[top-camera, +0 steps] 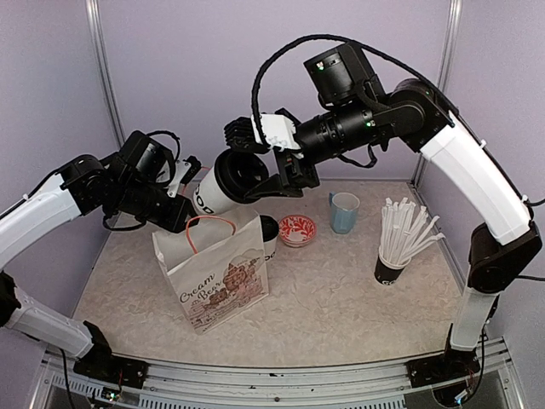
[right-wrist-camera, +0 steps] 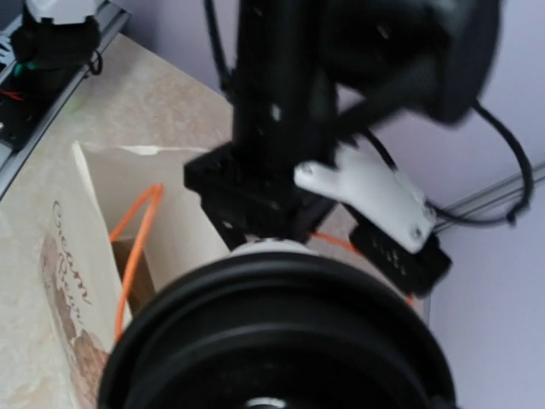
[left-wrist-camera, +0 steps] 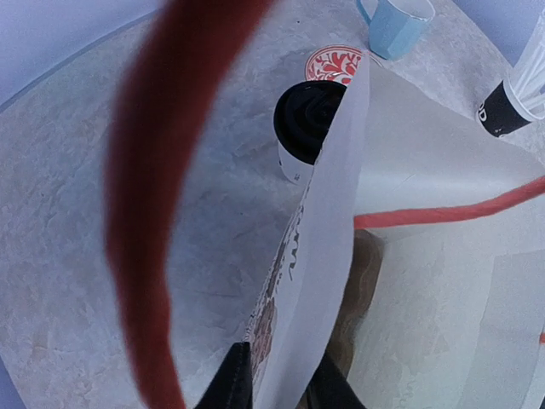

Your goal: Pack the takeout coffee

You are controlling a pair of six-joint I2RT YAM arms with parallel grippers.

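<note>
Looking down from the overhead view, the near half of the counter (top-camera: 341, 311) is bare from the paper bag (top-camera: 220, 279) across to the right edge, so that is where I have room to move. The bag stands upright left of centre with its mouth open and its red handle (top-camera: 209, 223) looped above the rim. Space is tighter toward the far edge. A red-patterned dish (top-camera: 297, 230) and a light blue mug (top-camera: 345, 211) sit there, and a dark cup of straws (top-camera: 392, 266) stands nearer the right edge, each apart from the others.

The coffee is in two places. The carried cup (top-camera: 213, 192) is in the air above the bag's far-right corner, tipped on its side. Its white body with black lettering points left and its black lid (right-wrist-camera: 272, 341) faces the right arm. The second cup (top-camera: 269, 230) stands upright on the counter just behind the bag, lid on. I can't tell if it touches the paper.

The right gripper (top-camera: 255, 166) is clamped around the carried cup at its lid end. The left gripper (left-wrist-camera: 281, 388) is closing on the bag's wall at the rim, one finger on each side of the paper.
</note>
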